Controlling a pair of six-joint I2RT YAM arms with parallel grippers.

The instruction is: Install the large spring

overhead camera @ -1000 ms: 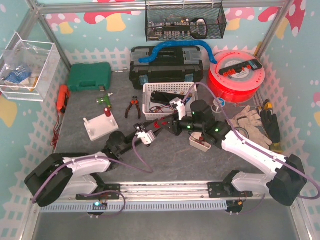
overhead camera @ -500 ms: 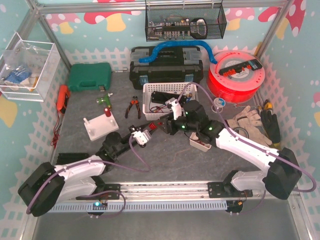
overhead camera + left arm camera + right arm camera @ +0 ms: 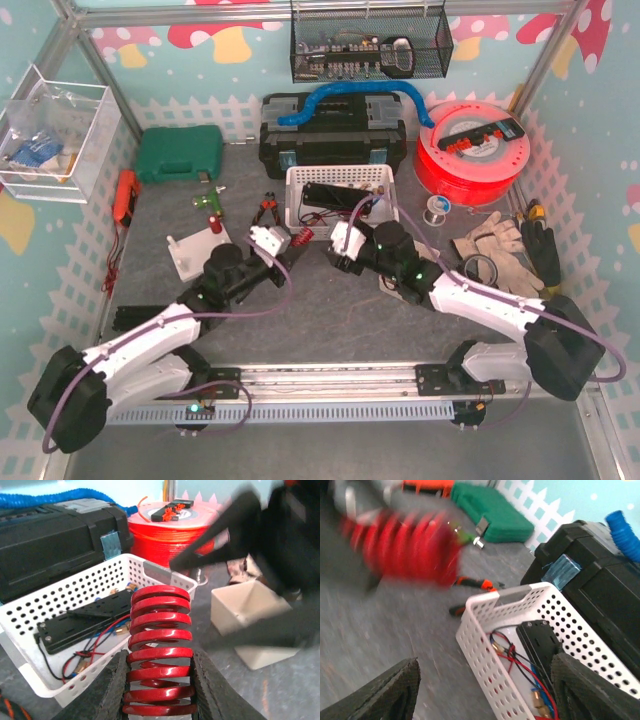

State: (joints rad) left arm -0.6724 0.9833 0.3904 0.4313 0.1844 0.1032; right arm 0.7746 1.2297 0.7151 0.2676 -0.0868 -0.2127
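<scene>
The large spring [image 3: 160,630] is a red coil standing upright between my left gripper's [image 3: 159,670] two black pads, which are shut on its lower turns. From above, the spring [image 3: 303,237] hangs over the grey mat just in front of the white basket, with the left gripper [image 3: 290,244] on its left. My right gripper [image 3: 330,252] is just right of the spring, open and holding nothing. In the right wrist view the spring [image 3: 405,547] is a red blur at the upper left, beyond the wide-apart right gripper [image 3: 492,685]. A white bracket [image 3: 198,255] with a red post lies on the mat to the left.
The white perforated basket [image 3: 335,195] with a black part and wires stands behind the grippers. Behind it are a black toolbox [image 3: 330,135] and a red filament spool [image 3: 470,150]. Pliers [image 3: 265,212], a small beige box [image 3: 400,288], gloves [image 3: 495,245] and a green case [image 3: 178,153] surround the area.
The spring has passed from the right gripper to the left. The left jaws closed on it. The right gripper opened and let go.
</scene>
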